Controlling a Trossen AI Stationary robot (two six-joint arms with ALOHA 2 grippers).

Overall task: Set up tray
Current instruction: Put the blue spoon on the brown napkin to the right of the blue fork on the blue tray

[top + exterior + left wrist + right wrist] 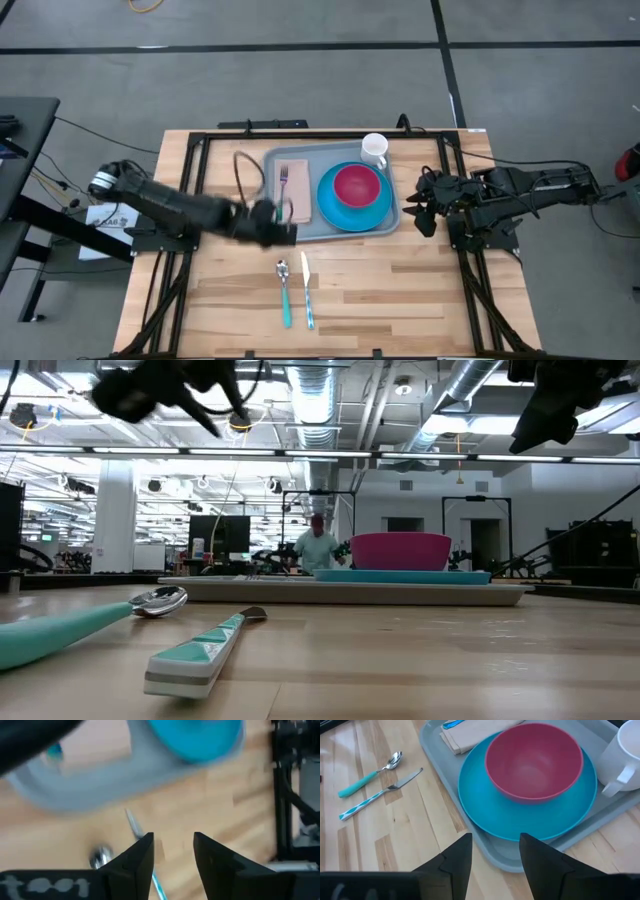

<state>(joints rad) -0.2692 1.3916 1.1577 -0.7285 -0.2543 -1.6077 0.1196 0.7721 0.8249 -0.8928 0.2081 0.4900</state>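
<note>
So the tray (pixel 300 232) sits in the upper middle of the high view on the wooden bench (pixel 400 300), long side running left to right. On it there's a bright blue plate (pixel 354 213) at the right side with a pink bowl (pixel 356 184) resting on it, a white mug (pixel 374 148) at the tray's upper right corner, and a tan napkin (pixel 297 190) on the left side with a fork (pixel 284 178) lying on top. Below the tray, well apart from it in the lower middle of the frame, a teal-handled spoon (pixel 284 292) and a knife (pixel 307 290) lie side by side on the bare bench. The left gripper (pixel 285 234) comes in from the left of the frame and hovers right at the tray's lower left corner; in its wrist view the jaws are spread with nothing between them, just the bench and the cutlery below. The right gripper (pixel 418 212) is parked just off the tray's right edge, jaws spread and empty too, looking across the plate and bowl. In the low view, both arms hang up near the top of the frame, and a person (pixel 317 547) shows way off in the room behind the tray.
</note>
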